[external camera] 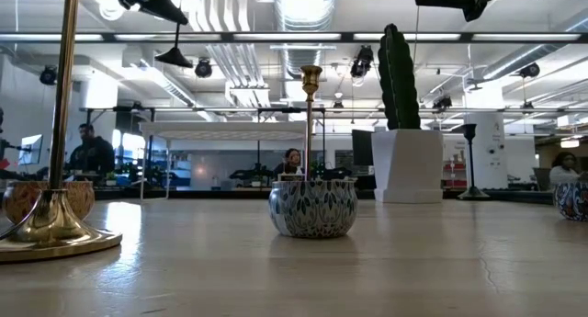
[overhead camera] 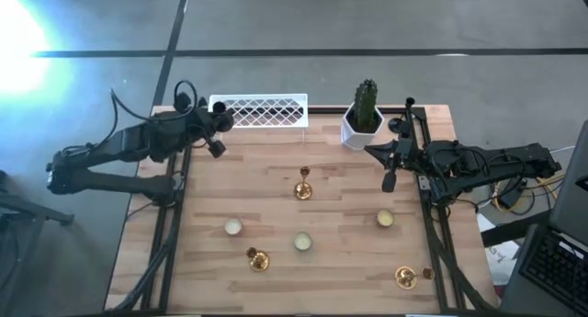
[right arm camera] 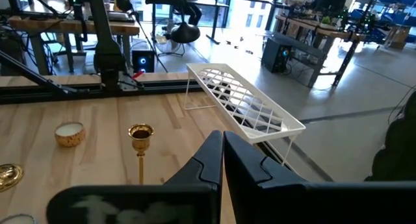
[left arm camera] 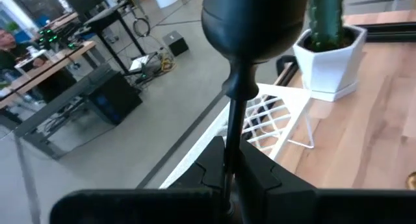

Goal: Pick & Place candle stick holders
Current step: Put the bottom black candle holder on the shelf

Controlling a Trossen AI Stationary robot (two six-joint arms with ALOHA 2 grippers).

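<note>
Harsh white glare blooming at overhead view's left edge; counter (overhead camera: 276, 216) evenly lit, shadows faint. Low view: bright ceiling strips, near gold base (external camera: 50, 230) soft, room hazy.

Open robotics lab: exposed ceiling ducts (external camera: 303, 50), workbenches (right arm camera: 58, 23).

Left claw (left arm camera: 229, 160) partly behind black holder (left arm camera: 250, 29); cactus (left arm camera: 325, 16) top cropped

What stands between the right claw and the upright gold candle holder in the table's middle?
Nothing visible. Only bare tabletop lies between the right claw and the gold candle holder. The cactus pot stands clear of that line, towards the tray.
</note>
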